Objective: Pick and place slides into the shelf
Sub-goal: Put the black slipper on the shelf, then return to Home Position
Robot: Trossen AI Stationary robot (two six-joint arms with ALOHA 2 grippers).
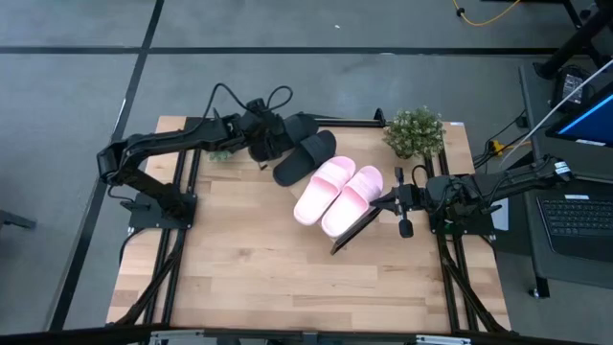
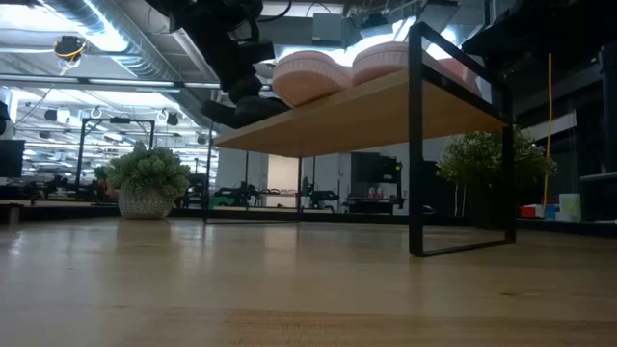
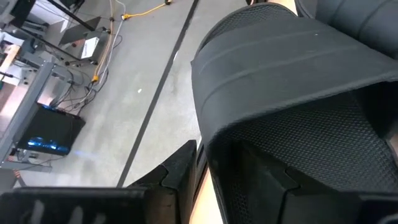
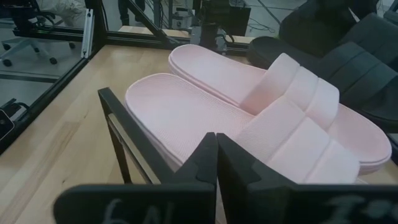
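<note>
Black slide point(image 3: 292, 81) lies against the parted left claw point(image 3: 205, 168).

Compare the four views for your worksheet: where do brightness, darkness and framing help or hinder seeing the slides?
High view: even light, pink slides and black slides clear. Low view: bright ceiling lights behind leave the arms as dark shapes above the shelf. Left wrist view: a black slide fills the right half of the frame. Right wrist view: pink pair well lit.
</note>
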